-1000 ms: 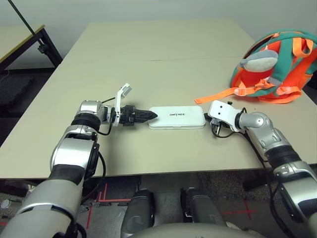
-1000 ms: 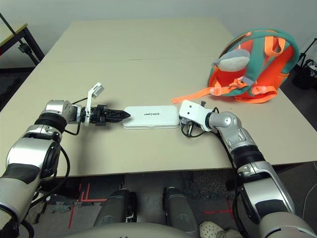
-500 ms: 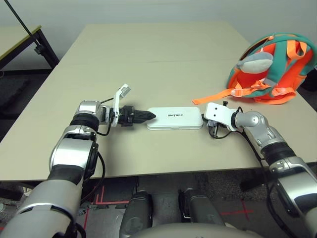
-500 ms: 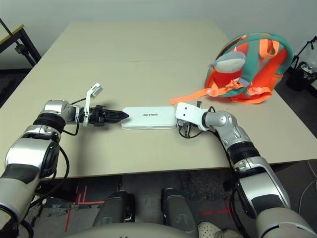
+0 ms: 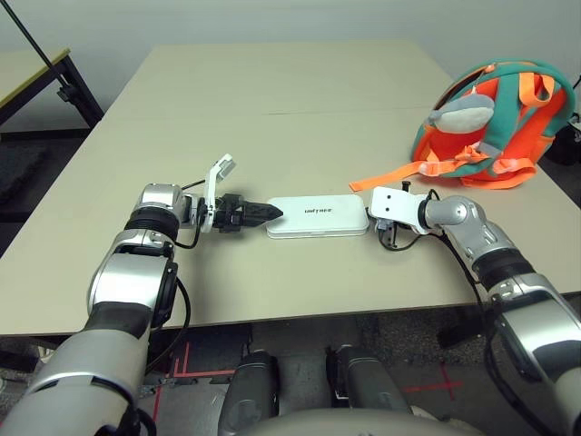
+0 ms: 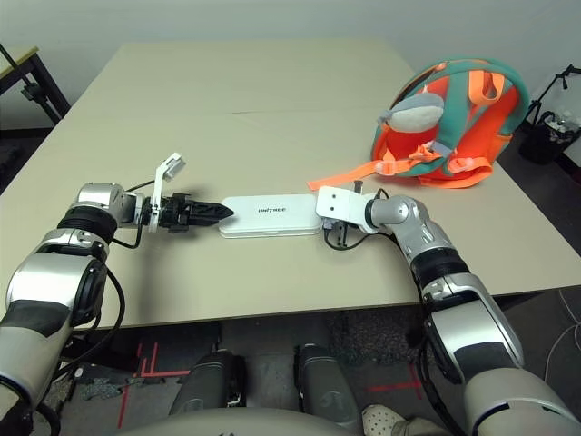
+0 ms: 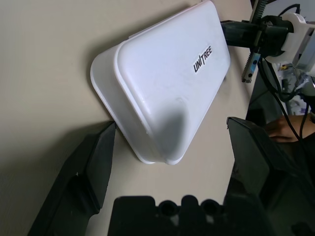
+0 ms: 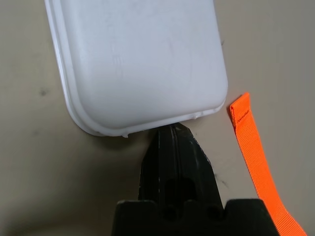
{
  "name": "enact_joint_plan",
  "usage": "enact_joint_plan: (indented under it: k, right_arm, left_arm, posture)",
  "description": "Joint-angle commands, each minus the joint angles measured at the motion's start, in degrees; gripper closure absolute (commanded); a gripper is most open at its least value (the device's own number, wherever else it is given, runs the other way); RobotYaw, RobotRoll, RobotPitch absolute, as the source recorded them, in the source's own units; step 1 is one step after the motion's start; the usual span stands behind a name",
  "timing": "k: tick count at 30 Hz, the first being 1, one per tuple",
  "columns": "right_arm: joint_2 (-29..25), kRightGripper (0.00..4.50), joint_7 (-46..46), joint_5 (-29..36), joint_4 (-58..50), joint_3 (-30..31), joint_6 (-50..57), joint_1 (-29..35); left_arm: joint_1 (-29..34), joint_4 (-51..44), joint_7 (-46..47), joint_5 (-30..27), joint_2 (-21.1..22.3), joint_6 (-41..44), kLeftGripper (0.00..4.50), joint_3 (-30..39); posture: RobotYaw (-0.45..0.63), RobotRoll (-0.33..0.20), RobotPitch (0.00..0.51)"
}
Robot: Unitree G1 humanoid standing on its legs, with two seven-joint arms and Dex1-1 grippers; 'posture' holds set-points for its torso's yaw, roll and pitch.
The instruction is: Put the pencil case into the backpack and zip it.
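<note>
White and hard-shelled, the one pencil case [image 5: 318, 216] is a flat rounded rectangle with small dark "UNITREE" lettering, lying flat on the beige counter [image 5: 272, 118] between two tools. The left tool [image 7: 167, 162] stands wide, a finger either side of one end; the right tool [image 8: 172, 130], fingers pressed together, touches the other end. One orange-and-teal backpack [image 5: 495, 123] sits well apart, its orange strap [image 8: 253, 157] trailing near.
</note>
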Motion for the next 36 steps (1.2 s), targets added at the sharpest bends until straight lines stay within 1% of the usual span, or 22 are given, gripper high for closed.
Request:
enact_joint_plan:
  k: [1,6,16,17,19,24,29,36]
  right_arm:
    - [2.42,4.47,3.51,-0.3,1.99,3.42,-2.18,-1.26]
    - [3.89,4.47,7.27,0.71,2.85,3.76,-1.47,-1.44]
    - [6.07,4.47,10.49,2.79,0.32,2.85,0.57,-2.12]
    - [6.3,4.47,10.74,2.96,0.23,2.84,0.75,-2.06]
    - [6.81,4.47,11.79,3.27,-0.23,3.06,1.31,-1.98]
    - [6.68,4.47,14.42,2.83,-3.24,4.13,2.21,-2.46]
    - [6.39,4.47,16.7,2.83,-6.11,4.15,4.53,-3.11]
    - [6.18,4.47,18.39,3.61,-10.43,4.17,7.13,-2.83]
  left_arm:
    - [0.61,-1.28,-2.29,-0.25,-1.48,1.07,0.0,-0.93]
    - [1.07,-2.23,-2.67,-0.62,-1.12,1.98,0.0,-0.62]
    - [2.16,-5.03,-3.19,-1.65,-0.5,4.95,0.0,-0.24]
    - [2.39,-5.5,-3.29,-1.81,-0.33,5.38,0.0,-0.2]
    - [2.81,-6.35,-3.26,-1.93,0.19,6.3,0.0,-0.27]
    - [3.25,-7.71,-2.89,-1.07,2.2,8.15,0.0,-1.58]
    - [2.42,-8.91,-4.13,-0.74,3.96,9.69,0.0,-3.46]
    - [1.58,-9.74,-5.74,-0.59,4.75,10.15,0.0,-5.86]
  posture:
    - [0.07,0.0,0.081]
    - [0.08,0.0,0.085]
    - [0.08,0.0,0.093]
    - [0.09,0.0,0.103]
    - [0.09,0.0,0.105]
    - [0.1,0.0,0.113]
    - [0.11,0.0,0.115]
    - [0.11,0.0,0.112]
